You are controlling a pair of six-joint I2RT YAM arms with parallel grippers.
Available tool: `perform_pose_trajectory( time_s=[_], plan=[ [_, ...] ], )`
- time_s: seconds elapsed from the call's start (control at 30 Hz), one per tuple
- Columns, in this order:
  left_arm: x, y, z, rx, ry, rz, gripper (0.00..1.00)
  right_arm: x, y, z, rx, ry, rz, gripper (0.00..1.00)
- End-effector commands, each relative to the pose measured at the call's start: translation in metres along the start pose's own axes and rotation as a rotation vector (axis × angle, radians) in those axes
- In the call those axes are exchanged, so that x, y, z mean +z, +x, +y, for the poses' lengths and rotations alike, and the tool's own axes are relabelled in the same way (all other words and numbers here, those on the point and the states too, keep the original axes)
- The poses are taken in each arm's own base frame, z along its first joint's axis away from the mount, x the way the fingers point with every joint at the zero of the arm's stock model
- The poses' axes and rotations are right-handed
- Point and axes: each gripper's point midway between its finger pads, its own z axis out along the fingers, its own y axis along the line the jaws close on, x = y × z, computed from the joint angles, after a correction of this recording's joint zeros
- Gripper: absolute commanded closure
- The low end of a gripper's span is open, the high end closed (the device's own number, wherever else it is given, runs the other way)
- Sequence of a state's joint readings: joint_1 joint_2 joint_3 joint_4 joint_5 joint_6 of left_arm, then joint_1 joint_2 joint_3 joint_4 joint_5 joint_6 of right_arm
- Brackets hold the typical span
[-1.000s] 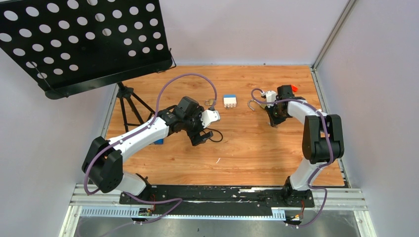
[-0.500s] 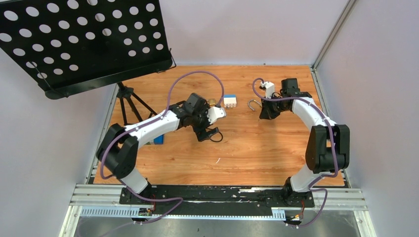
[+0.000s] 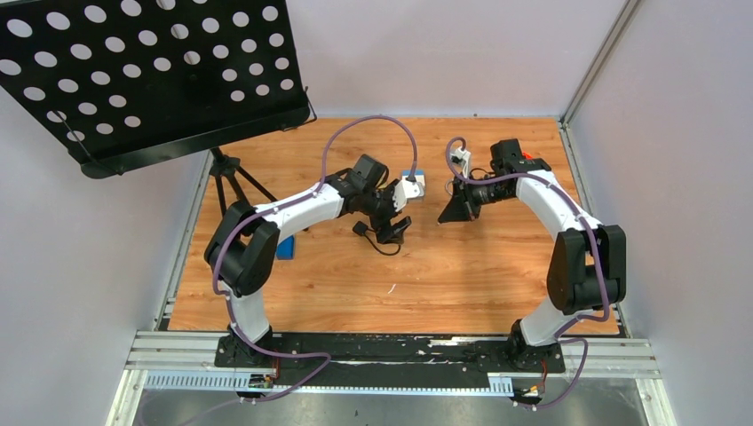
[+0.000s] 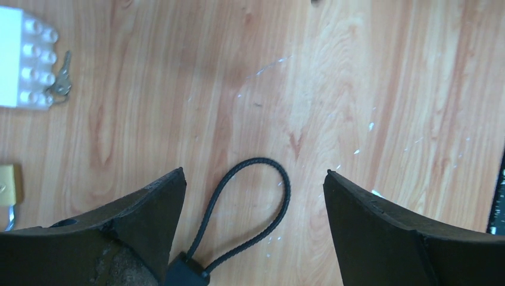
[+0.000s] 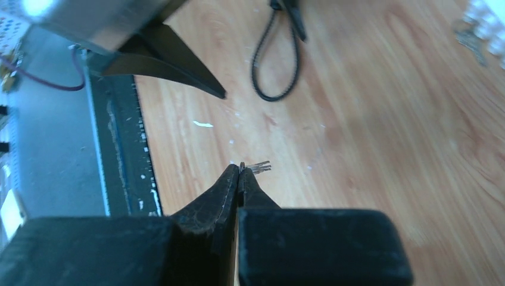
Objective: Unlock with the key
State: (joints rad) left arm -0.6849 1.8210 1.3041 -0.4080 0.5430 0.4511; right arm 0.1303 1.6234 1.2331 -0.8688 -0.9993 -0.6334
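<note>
My right gripper [image 5: 240, 170] is shut on the key [image 5: 261, 167], a thin grey metal sliver that sticks out past the fingertips above the wood. From above, that gripper [image 3: 442, 216] hangs over the middle of the table. The left gripper [image 4: 255, 173] is open and low over the table, its fingers on either side of a black cable loop [image 4: 256, 202] without touching it. A brass padlock [image 4: 8, 185] shows at the left edge of the left wrist view. In the top view the left gripper [image 3: 396, 231] sits just left of the right one.
A white studded block [image 4: 21, 56] lies just behind the left gripper with another small grey key [image 4: 59, 83] against it. A black perforated music stand [image 3: 151, 71] on a tripod fills the back left. A small blue block [image 3: 285, 248] lies under the left arm.
The left arm has reached farther right and back, its gripper ending over the cable loop. The right gripper has swung left toward the table's middle, still shut.
</note>
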Motion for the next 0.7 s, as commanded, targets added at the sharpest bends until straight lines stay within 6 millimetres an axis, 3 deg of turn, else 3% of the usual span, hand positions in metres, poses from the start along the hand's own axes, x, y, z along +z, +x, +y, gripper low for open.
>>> perform_pose_trajectory(
  time_s=[0.0, 0.27, 0.4, 0.5, 0.67],
  plan=[
    [0.005, -0.03, -0.018, 0.003, 0.129, -0.128, 0.09, 0.002, -0.024, 0.052, -0.125, -0.196, -0.087, 1.0],
    [-0.014, -0.056, -0.037, 0.04, 0.183, -0.2, 0.12, 0.011, -0.027, 0.091, -0.2, -0.267, -0.073, 1.0],
    [-0.025, -0.067, -0.06, 0.104, 0.192, -0.235, 0.12, 0.012, -0.031, 0.099, -0.253, -0.209, -0.084, 1.0],
    [-0.039, -0.072, -0.077, 0.166, 0.167, -0.274, 0.13, 0.005, -0.04, 0.111, -0.305, -0.169, -0.128, 1.0],
    [-0.07, -0.092, -0.081, 0.244, 0.053, -0.37, 0.14, -0.007, -0.052, 0.131, -0.369, -0.169, -0.21, 1.0]
  ],
)
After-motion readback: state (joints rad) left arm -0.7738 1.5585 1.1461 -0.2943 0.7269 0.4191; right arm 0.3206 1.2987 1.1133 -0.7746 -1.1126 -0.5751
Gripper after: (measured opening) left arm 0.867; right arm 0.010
